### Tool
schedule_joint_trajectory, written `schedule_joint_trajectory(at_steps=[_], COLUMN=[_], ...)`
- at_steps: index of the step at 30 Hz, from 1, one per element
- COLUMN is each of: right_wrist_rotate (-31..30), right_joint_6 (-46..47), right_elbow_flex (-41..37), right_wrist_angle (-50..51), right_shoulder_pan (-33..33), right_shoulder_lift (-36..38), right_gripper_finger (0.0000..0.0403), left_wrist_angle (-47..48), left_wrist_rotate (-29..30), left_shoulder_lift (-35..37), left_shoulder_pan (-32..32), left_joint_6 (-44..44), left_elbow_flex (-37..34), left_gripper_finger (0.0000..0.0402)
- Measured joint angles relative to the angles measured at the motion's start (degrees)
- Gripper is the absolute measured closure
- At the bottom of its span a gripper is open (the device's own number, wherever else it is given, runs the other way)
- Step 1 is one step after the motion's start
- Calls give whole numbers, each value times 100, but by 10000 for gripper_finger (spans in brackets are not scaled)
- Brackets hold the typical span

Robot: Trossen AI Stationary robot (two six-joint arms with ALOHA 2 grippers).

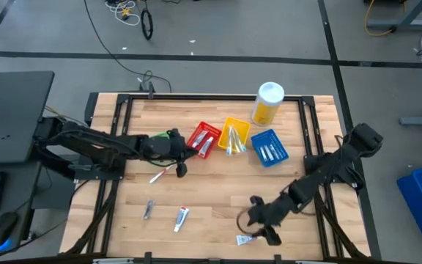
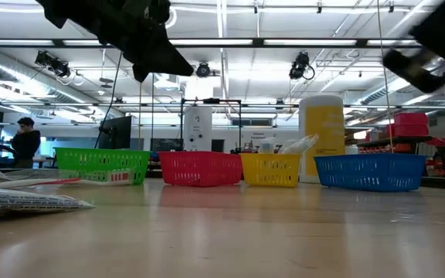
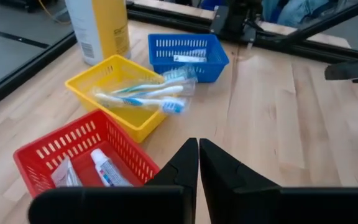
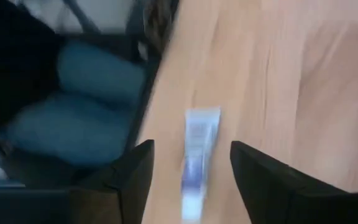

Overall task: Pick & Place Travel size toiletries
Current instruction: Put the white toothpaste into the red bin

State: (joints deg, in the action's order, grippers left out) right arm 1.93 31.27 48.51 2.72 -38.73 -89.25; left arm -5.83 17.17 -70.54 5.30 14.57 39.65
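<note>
My right gripper (image 1: 264, 229) hovers near the table's near edge, open. In the right wrist view its fingers (image 4: 191, 148) stand on either side of a white-and-blue toothpaste tube (image 4: 197, 158), which lies flat on the wood (image 1: 245, 240). My left gripper (image 1: 187, 155) is shut (image 3: 199, 155) and raised beside the red bin (image 3: 73, 146), which holds toothpaste tubes (image 3: 104, 168). A toothbrush (image 1: 160, 174), a small silvery tube (image 1: 149, 210) and another toothpaste tube (image 1: 182, 218) lie loose on the table.
The yellow bin (image 1: 234, 136) holds toothbrushes and the blue bin (image 1: 269, 148) holds small tubes. A green bin (image 2: 103, 164) sits left of the red one. The tall yellow bottle (image 1: 267, 103) stands at the far edge. A person (image 2: 25, 143) stands in the room beyond.
</note>
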Motion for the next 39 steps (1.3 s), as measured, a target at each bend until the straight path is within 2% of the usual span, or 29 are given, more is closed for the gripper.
schedule_joint_trajectory(at_steps=[2,4,6,9,17,24,39], right_wrist_rotate=[-196,-660,-1129,-1420,-1420,-1906,-1516], right_joint_6=[43,200,447,635,647,441,270], right_elbow_flex=[-15,-4,-9,-5,-7,-4,-4], right_wrist_angle=[122,143,21,-105,-130,-215,-327], right_shoulder_pan=[-253,-515,-706,-958,-1069,-980,-796], right_shoulder_lift=[-148,-281,-439,-711,-1351,-1388,-1392], right_gripper_finger=[176,177,183,196,221,235,294], left_wrist_angle=[13,10,-5,-115,-263,-219,-198], left_wrist_rotate=[-4,28,106,134,126,106,-50], left_shoulder_lift=[0,0,-2,-2,-7,-7,-7], left_shoulder_pan=[5,11,26,39,42,42,41], left_joint_6=[5,6,6,-17,-48,-100,-190], left_elbow_flex=[-16,-54,-51,-51,-42,-43,-42], left_gripper_finger=[386,390,392,393,385,384,384])
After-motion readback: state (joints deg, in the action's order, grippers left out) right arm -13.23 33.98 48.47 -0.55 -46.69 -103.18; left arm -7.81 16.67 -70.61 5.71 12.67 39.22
